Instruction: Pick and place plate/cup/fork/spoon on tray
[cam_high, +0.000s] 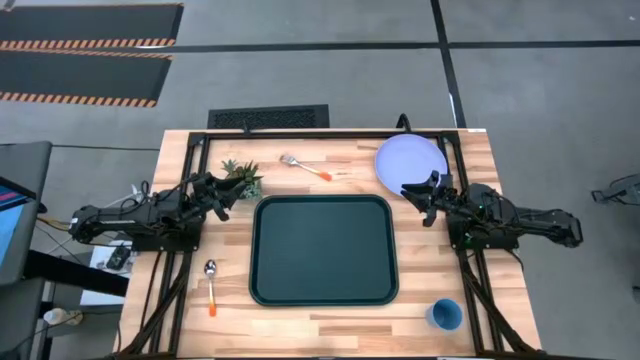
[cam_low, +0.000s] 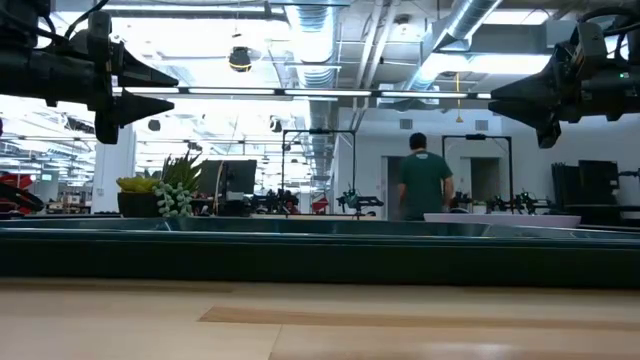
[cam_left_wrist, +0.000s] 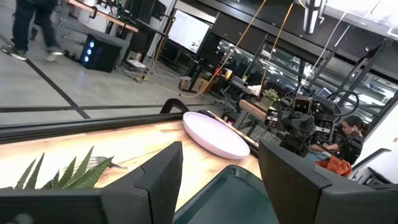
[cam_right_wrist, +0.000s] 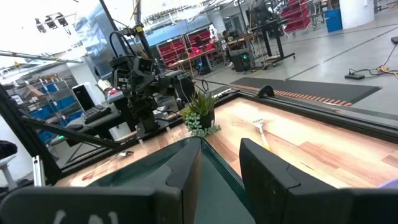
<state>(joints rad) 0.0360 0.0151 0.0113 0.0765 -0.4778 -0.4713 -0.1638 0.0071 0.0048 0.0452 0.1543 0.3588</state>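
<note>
The dark green tray (cam_high: 323, 250) lies in the middle of the table. The lavender-blue plate (cam_high: 411, 160) rests flat at the far right, and it also shows in the left wrist view (cam_left_wrist: 214, 134). The fork (cam_high: 305, 167) lies beyond the tray's far rim. The spoon (cam_high: 211, 285) lies left of the tray. The blue cup (cam_high: 445, 314) stands near the front right. My left gripper (cam_high: 222, 195) is open and empty, raised off the tray's far left corner. My right gripper (cam_high: 418, 198) is open and empty, raised just near of the plate.
A small green potted plant (cam_high: 243, 178) stands right beside my left gripper, toward the far edge. A black frame runs along the table's far edge and sides. A person (cam_low: 425, 180) stands in the room far behind the table.
</note>
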